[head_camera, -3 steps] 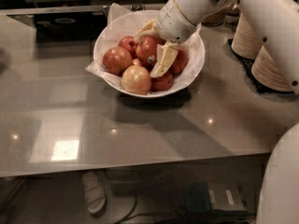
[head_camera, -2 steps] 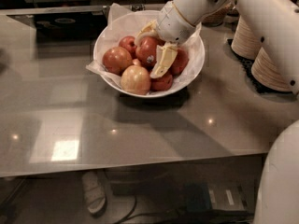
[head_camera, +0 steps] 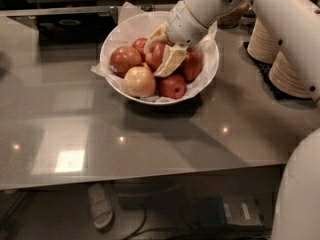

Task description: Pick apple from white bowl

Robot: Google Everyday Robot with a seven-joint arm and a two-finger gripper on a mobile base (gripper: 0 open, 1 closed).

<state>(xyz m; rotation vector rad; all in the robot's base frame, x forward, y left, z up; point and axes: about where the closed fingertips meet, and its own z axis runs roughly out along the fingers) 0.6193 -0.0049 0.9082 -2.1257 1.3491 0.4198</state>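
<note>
The white bowl [head_camera: 207, 71], lined with crumpled white paper, stands at the back middle of the grey table and holds several apples. My gripper [head_camera: 156, 59] reaches down into it from the upper right. Its two cream fingers [head_camera: 171, 60] sit on either side of the deep-red apple [head_camera: 152, 53] in the middle of the pile and press against it. The apple still rests among the others. A pale yellow-pink apple [head_camera: 140, 81] lies at the front, and smaller dark-red apples [head_camera: 173, 86] lie around it. My white arm hides the bowl's far right rim.
Stacked beige disposable bowls [head_camera: 285, 66] stand on a black mat at the right. A wicker basket [head_camera: 232, 18] is behind the bowl. A dark panel [head_camera: 70, 26] lies at the back left. My robot's white body [head_camera: 300, 194] fills the lower right corner.
The nearer finger has moved slightly left, in against the deep-red apple. The arm and the bowl have otherwise stayed in place.
</note>
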